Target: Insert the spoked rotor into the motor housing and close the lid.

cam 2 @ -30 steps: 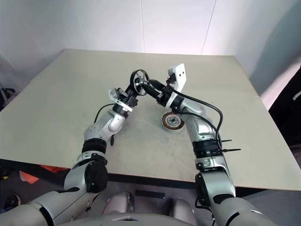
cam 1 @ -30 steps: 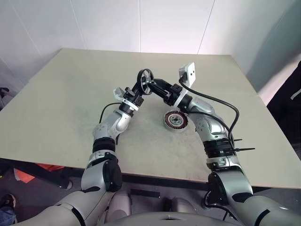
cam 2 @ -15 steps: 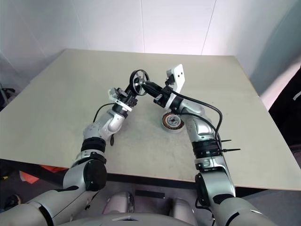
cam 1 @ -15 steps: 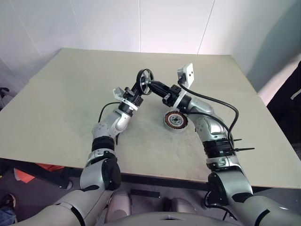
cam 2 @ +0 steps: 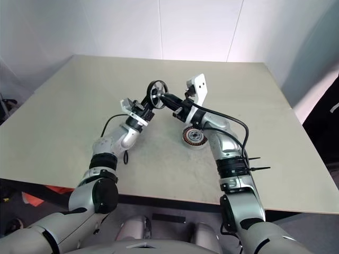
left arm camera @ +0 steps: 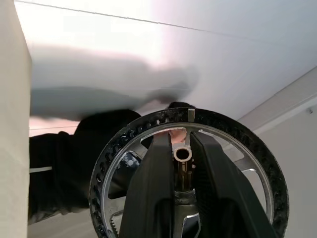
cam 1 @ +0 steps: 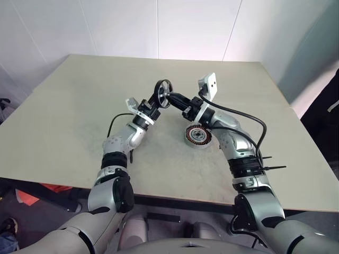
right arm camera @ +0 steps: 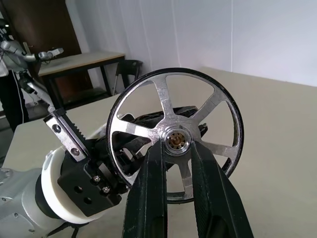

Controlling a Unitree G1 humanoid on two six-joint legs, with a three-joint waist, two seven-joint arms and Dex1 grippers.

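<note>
The shallow round silver motor housing with copper-orange windings (cam 1: 198,136) is lying flat on the pale beige surface (cam 1: 63,106), just below the right arm's wrist. Beyond it, held up in the air between both arms, the thin black-rimmed rotor with slim silvery spokes (cam 1: 163,93) is standing on edge. The right gripper (right arm camera: 174,148) jaws are pinching its small hub from one face, nearly closed. The left gripper (left arm camera: 181,154) jaws are gripping the hub's short shaft from the opposite face, equally narrow.
</note>
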